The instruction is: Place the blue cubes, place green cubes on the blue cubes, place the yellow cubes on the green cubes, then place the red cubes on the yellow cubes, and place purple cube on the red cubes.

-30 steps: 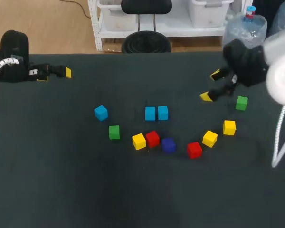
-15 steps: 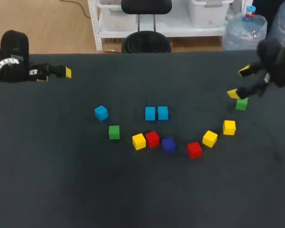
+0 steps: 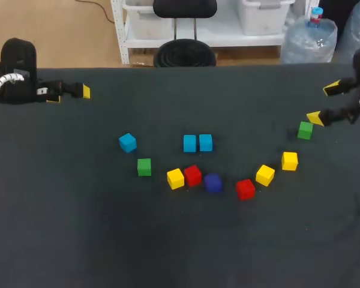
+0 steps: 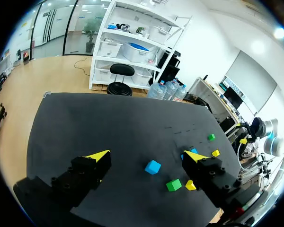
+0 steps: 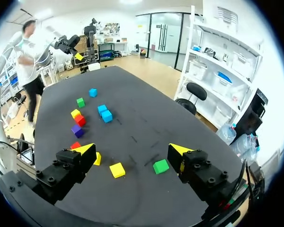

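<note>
The blue cubes sat as a touching pair, side by side, near the middle of the black desk. A third blue cube lay apart from them, toward the left edge. In a loose curve nearer the front edge lay a green cube, a yellow cube touching a red cube, the purple cube, a second red cube and two more yellow cubes. A second green cube lay near the right edge. No cube rested on another.

My right gripper hung at the right edge just beside that second green cube, fingers apart and empty. My left gripper was at the far left corner, also spread and holding nothing.

I judged the task barely begun: only part of the blue base looked laid, and every green, yellow, red and purple layer remained.
</note>
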